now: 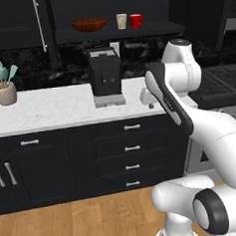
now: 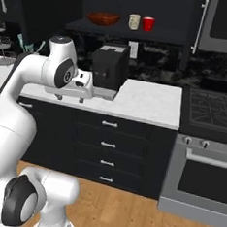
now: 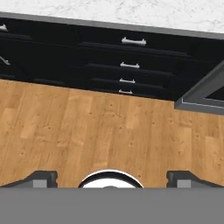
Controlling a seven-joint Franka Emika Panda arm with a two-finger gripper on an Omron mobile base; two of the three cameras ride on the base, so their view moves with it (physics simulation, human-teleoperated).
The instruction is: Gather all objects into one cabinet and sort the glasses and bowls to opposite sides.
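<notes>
Overhead, round wooden bowl (image 1: 88, 24), cream cup (image 1: 121, 21), glossy red mug (image 1: 136, 21); pincer (image 3: 111, 177) wide, empty.

My arm rises from the base, folds at the elbow and reaches forward at counter height. My gripper (image 2: 69, 99) points straight down, fingers (image 3: 41, 178) spread wide apart with nothing between them, hanging clear in the air.
</notes>
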